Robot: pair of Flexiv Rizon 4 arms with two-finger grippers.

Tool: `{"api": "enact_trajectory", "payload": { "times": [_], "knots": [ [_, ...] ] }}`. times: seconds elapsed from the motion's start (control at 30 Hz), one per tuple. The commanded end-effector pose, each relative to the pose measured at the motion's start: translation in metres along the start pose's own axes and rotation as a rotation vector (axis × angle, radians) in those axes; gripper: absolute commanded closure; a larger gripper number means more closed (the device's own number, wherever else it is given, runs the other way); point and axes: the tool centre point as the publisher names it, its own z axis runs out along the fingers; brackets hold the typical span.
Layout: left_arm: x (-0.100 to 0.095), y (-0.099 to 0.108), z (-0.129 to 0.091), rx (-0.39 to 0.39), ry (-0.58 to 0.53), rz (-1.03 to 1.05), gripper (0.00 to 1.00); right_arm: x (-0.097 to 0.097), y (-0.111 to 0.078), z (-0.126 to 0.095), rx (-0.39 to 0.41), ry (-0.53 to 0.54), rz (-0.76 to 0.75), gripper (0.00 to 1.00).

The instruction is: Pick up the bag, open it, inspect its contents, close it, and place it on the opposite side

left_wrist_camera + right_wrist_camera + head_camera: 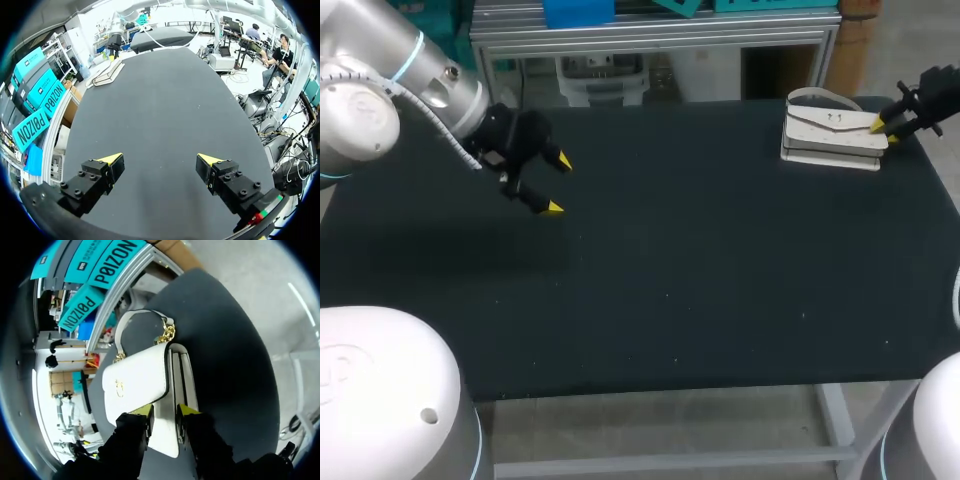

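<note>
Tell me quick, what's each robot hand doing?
Left gripper: open, holding nothing.
Right gripper: shut on the flat white leather handbag with gold chain.

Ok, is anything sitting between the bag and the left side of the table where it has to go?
Nothing visible lies on the table between the bag and that side. Only the open left pincer hangs above it and might need to move aside.

Right gripper [885,130] [165,412], black with yellow tips, is clamped on the flap edge of the white leather handbag with the gold chain [830,135] [137,380], one finger on each side. Left gripper [558,185] [161,160] hangs well apart from that handbag, fingers spread wide and pointing toward it, at the end of the silver left arm [430,85].
</note>
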Motion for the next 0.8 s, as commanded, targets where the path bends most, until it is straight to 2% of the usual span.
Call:
{"api": "enact_trajectory", "payload": {
  "times": [0.03,0.1,0.27,0.43,0.7,0.8],
  "knots": [
    [0.000,0.000,0.001,0.003,-0.002,0.001,0.00,-0.002,0.007,0.006,0.129,0.010,0.008,0.80],
    [0.000,0.000,0.001,0.003,-0.002,0.001,0.00,-0.001,0.006,0.008,0.129,0.012,0.011,1.00],
    [0.000,0.000,0.001,0.003,-0.002,0.001,0.00,0.005,0.001,0.010,0.144,0.036,-0.010,1.00],
    [0.000,0.000,0.001,0.003,-0.002,0.001,0.00,0.017,-0.013,0.012,0.181,0.074,-0.058,1.00],
    [0.000,0.000,0.001,0.003,-0.002,0.001,0.00,0.054,-0.064,0.031,0.297,0.130,-0.185,1.00],
    [0.000,0.000,0.001,0.003,-0.002,0.001,0.00,0.067,-0.088,0.039,0.338,0.140,-0.227,1.00]
  ]
}}
